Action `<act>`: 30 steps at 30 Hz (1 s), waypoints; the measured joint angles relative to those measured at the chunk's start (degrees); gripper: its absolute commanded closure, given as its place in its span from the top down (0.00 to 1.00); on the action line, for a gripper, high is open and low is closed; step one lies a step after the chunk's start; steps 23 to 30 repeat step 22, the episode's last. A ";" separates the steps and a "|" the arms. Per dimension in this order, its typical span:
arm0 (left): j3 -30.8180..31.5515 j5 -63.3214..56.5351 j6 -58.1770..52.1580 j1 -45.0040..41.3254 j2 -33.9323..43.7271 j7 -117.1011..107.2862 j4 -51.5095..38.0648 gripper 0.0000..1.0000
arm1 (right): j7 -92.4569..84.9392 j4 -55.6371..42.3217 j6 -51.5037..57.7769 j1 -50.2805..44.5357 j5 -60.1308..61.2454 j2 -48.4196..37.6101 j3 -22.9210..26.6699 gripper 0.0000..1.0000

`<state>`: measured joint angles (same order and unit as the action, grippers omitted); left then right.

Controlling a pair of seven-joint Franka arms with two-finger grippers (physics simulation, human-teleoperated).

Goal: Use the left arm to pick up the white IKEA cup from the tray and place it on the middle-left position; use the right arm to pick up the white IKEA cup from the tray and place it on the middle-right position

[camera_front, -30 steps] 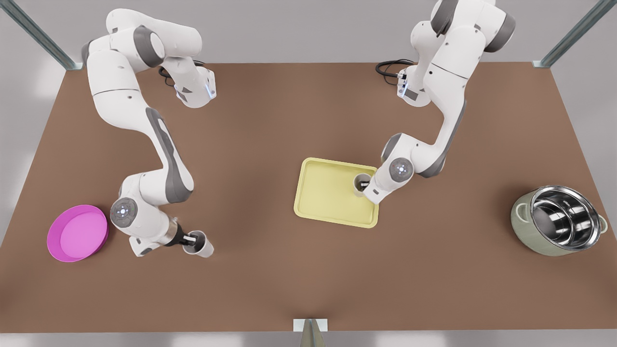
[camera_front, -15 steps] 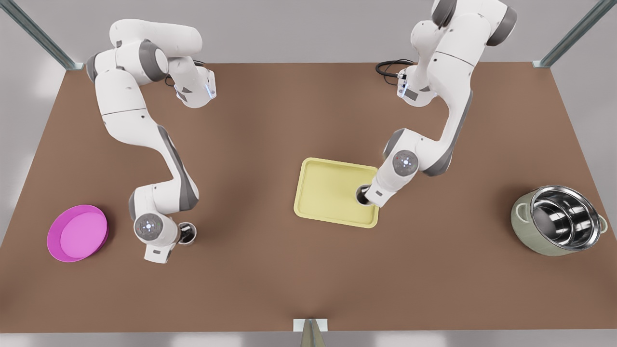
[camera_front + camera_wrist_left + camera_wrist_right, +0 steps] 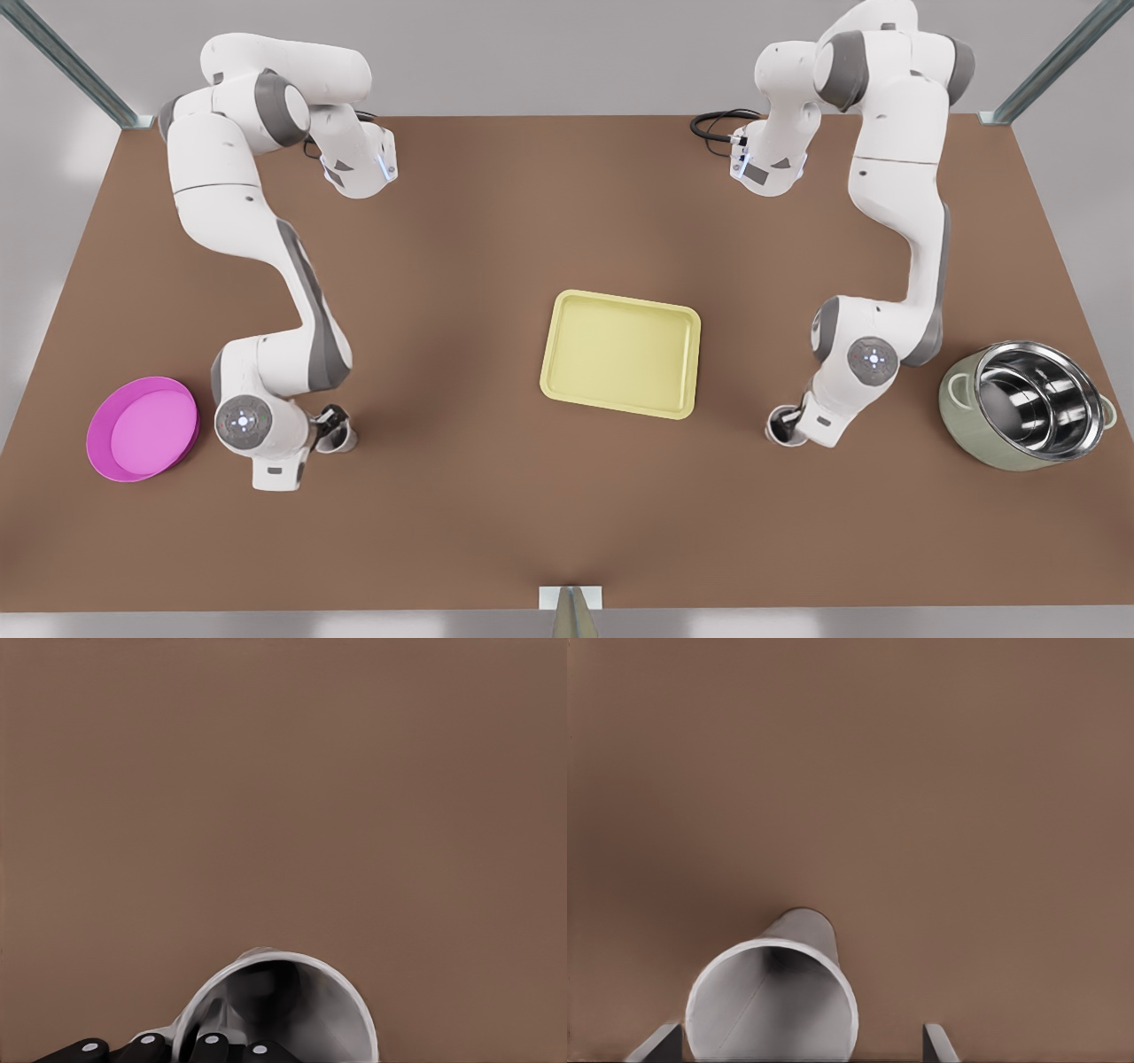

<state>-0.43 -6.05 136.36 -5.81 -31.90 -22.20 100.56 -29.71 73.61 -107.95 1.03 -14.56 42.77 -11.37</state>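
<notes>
Front view, tray (image 3: 547, 372): pale yellow, centre of frame, no cup on it.
Front view, left cup (image 3: 342, 439): lower left of frame, off the tray, on the brown worktop (image 3: 496, 496) just right of the arm's wrist; a magenta dish (image 3: 142, 428) lies further left.
Front view, left gripper (image 3: 332, 424): low over that cup's rim.
Front view, right cup (image 3: 781, 429): lower right of frame, on the worktop between the tray and the steel pot (image 3: 1028, 403).
Front view, right gripper (image 3: 790, 422): right at this cup, coming in from its right.
Left wrist view, left cup (image 3: 301, 1010): white wall, grey shaded inside, mouth towards the camera, tilted.
Left wrist view, left gripper (image 3: 177, 1050): black fingers (image 3: 210, 1047) appear to pinch the cup wall, one inside the rim and one outside.
Left wrist view, handling advice: level the cup until its base sits flat, then part the fingers and lift straight up.
Right wrist view, right cup (image 3: 775, 1005): plain white tapered tumbler, no handle seen.
Right wrist view, right gripper (image 3: 799, 1045): fingers (image 3: 663, 1043) spread, one near the cup and the other well apart from it.
Right wrist view, handling advice: rise vertically so neither finger clips the rim.
</notes>
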 measured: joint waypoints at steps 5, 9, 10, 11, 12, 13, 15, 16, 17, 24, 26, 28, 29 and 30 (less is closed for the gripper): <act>0.14 3.70 5.31 1.38 -1.95 3.07 0.24 0.17 | 2.94 -3.70 6.76 2.98 5.25 -11.65 0.17 1.00; 0.18 6.22 7.41 1.51 -2.16 5.83 0.62 1.00 | 6.55 -1.97 14.79 4.83 7.88 -21.59 2.01 1.00; 0.20 6.97 7.80 1.53 -2.17 6.88 0.87 1.00 | 7.37 3.22 15.35 3.21 8.58 -26.18 4.23 1.00; 0.23 7.91 8.14 1.53 -2.17 8.22 1.01 1.00 | 8.18 8.82 15.47 1.94 9.82 -30.11 6.65 1.00; 0.20 8.69 8.36 1.54 -1.94 9.56 1.06 1.00 | 9.03 11.74 15.58 0.81 10.83 -32.09 8.80 1.00; 0.17 9.04 7.97 1.56 -0.71 10.65 1.12 1.00 | 9.84 12.97 15.75 0.26 11.59 -32.95 9.98 1.00; 0.26 8.88 2.89 1.54 7.78 12.13 0.61 1.00 | 11.33 13.48 16.04 0.06 12.62 -33.56 10.92 1.00; 0.46 8.57 -2.03 1.40 13.28 12.55 -1.72 1.00 | 12.02 13.50 16.15 0.04 12.96 -33.65 11.07 1.00; 1.06 8.29 -7.86 1.25 17.45 12.83 -6.76 1.00 | 12.67 13.41 16.24 -0.04 13.23 -33.70 11.13 1.00; 2.54 7.58 -29.61 0.74 22.35 13.30 -16.76 1.00 | 15.46 12.99 16.55 -0.37 13.91 -33.11 11.21 1.00; 2.54 7.58 -29.61 0.74 22.35 13.30 -16.76 1.00 | 15.46 12.99 16.55 -0.37 13.91 -33.11 11.21 1.00; 2.54 7.58 -29.61 0.74 22.35 13.30 -16.76 1.00 | 15.46 12.99 16.55 -0.37 13.91 -33.11 11.21 1.00; 2.54 7.58 -29.61 0.74 22.35 13.30 -16.76 1.00 | 15.46 12.99 16.55 -0.37 13.91 -33.11 11.21 1.00; 2.54 7.58 -29.61 0.74 22.35 13.30 -16.76 1.00 | 15.46 12.99 16.55 -0.37 13.91 -33.11 11.21 1.00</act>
